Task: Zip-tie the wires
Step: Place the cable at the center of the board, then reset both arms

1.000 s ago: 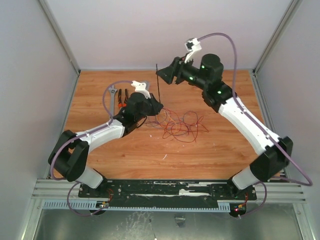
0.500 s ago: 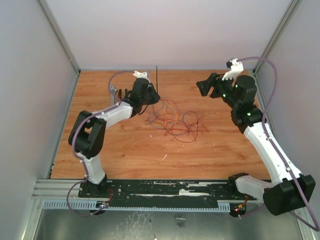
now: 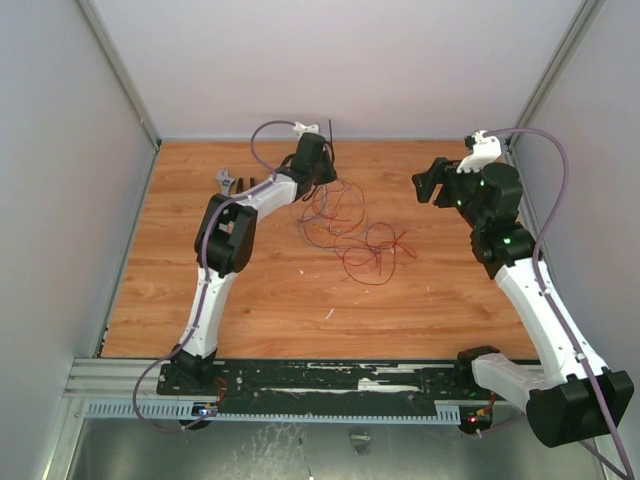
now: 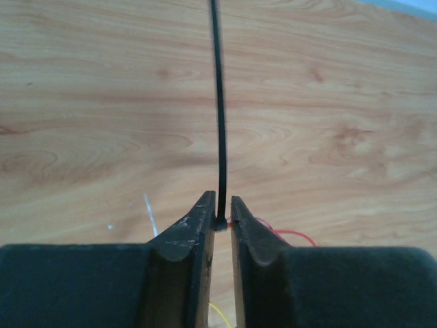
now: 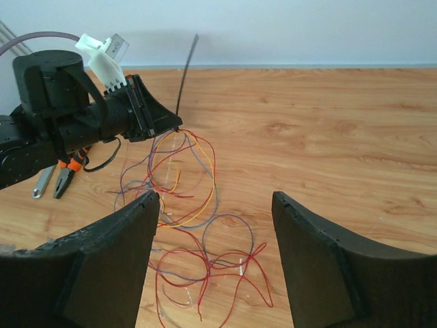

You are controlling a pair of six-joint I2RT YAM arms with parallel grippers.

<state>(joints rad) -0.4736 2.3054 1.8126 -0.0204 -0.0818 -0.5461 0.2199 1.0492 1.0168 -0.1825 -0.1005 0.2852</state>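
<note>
My left gripper point(image 3: 322, 168) reaches to the back of the table, shut on the zip tie point(image 3: 330, 133), a thin black strip standing up from the jaws. In the left wrist view the zip tie point(image 4: 218, 102) is pinched at its lower end between the fingertips of the left gripper point(image 4: 220, 210). The wires point(image 3: 345, 225), a loose red, purple and orange tangle, lie on the wood, and several strands rise to the left gripper point(image 5: 153, 117). My right gripper point(image 3: 432, 182) hovers to the right, open and holding nothing. In its own wrist view the right gripper point(image 5: 215, 199) has wires point(image 5: 205, 225) below it.
A grey wrench point(image 3: 226, 183) lies at the back left beside orange-handled pliers point(image 5: 65, 179), partly hidden behind the left arm. Grey walls close the table point(image 3: 250, 300) on three sides. Lavender cables loop over both arms.
The left arm has stretched towards the back, carrying the zip tie and dragging wire strands along. The right gripper has drawn away to the right and opened wider.
</note>
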